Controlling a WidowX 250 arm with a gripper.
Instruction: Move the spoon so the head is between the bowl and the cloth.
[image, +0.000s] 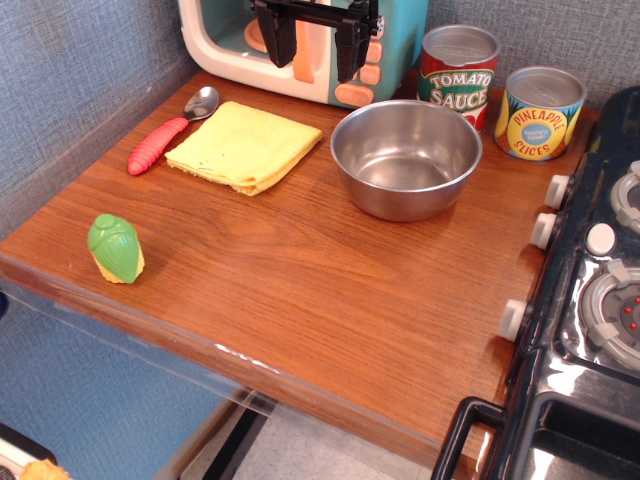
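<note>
Spoon (168, 134) is laid on the worktop (330, 290) at the cloth's (245, 146) far-left edge, head (201, 102) pointed rearward. Bowl (406, 157) is placed right of cloth. Gripper (315, 45) is held above, jaws spread, empty.

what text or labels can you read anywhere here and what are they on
"TOMATO SAUCE" on the red can
"PINEAPPLE SLICES" on the yellow can, printed around a blue oval
Small print inside that blue oval is too blurred to read
No text is readable on the toy microwave, stove knobs, bowl, cloth or spoon
</note>
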